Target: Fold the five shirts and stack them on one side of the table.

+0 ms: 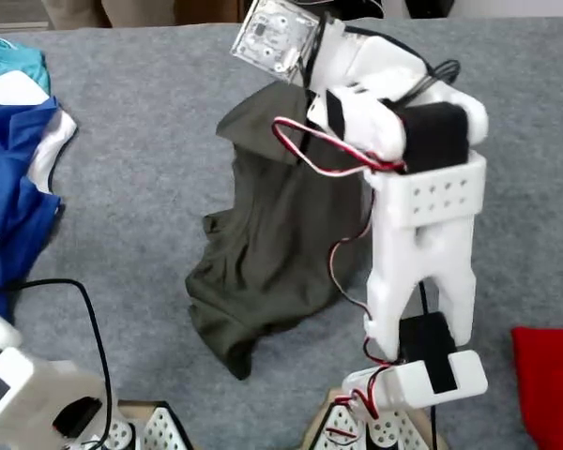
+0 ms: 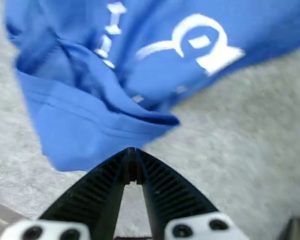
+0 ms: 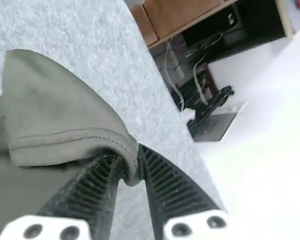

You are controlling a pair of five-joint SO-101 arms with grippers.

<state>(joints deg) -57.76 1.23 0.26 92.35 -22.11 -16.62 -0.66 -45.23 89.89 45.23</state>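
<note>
An olive green shirt (image 1: 272, 234) lies crumpled in the middle of the grey table, with its far corner lifted. My right gripper (image 3: 130, 167) is shut on that corner's hem (image 3: 70, 137), over the far side of the table. A blue shirt with white print (image 2: 140, 60) lies bunched at the left edge (image 1: 19, 197). My left gripper (image 2: 132, 162) is shut, its tips right at the blue shirt's folded hem, with nothing seen between them. A red shirt (image 1: 549, 384) lies at the near right edge.
A teal shirt (image 1: 14, 58) and a white one (image 1: 23, 94) lie under the blue shirt at the far left. The right arm's white links (image 1: 422, 234) rise over the table's right half. A black cable (image 1: 84, 309) runs at the near left.
</note>
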